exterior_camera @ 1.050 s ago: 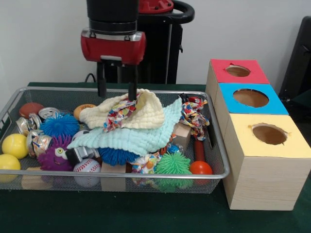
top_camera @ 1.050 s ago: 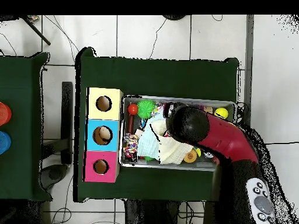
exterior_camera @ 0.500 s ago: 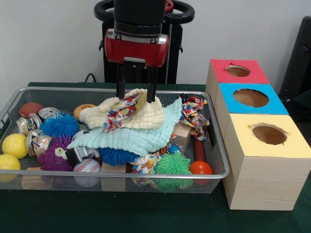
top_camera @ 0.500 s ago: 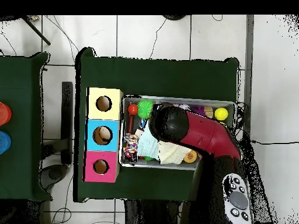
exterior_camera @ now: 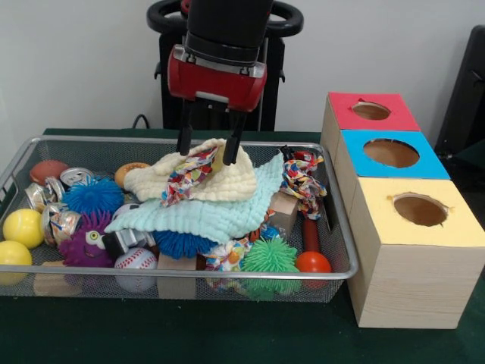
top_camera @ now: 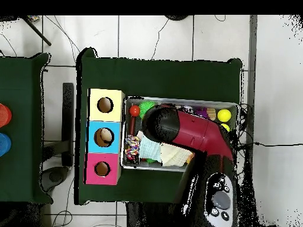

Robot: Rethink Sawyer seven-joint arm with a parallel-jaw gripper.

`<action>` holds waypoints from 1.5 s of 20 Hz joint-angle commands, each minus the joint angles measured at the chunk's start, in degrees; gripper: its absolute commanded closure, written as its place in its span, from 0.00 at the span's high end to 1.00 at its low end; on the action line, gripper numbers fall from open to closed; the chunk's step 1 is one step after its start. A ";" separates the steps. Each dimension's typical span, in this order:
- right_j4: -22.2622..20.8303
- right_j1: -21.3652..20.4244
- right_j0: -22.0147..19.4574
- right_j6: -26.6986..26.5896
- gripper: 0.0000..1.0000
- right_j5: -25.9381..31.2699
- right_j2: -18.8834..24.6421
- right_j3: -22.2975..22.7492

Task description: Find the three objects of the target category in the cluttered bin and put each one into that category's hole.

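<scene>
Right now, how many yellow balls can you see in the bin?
2. Both sit at the left end of the wire bin in the front view: one yellow ball higher, the other just below it by the front rim. The cloths may hide more.

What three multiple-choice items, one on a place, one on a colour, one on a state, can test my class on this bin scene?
1. Where is the gripper? A over the cream cloth; B over the yellow box; C beside the baseball.
2. Which colour is the box farthest from the front camera? A yellow; B blue; C red.
3. How are the gripper's fingers? A apart; B shut on a ball; C hidden.

Answers: 1 A, its tips flank the cloth heap's top. 2 C, red stands last in the row. 3 A, a gap shows between them.
</scene>
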 commanded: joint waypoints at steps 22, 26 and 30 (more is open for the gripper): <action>3.49 -1.13 -3.97 5.59 1.00 0.84 11.09 3.04; 2.84 -0.72 -6.01 3.72 1.00 -0.39 14.42 4.11; 1.56 0.48 -6.91 3.91 1.00 -1.18 15.98 3.88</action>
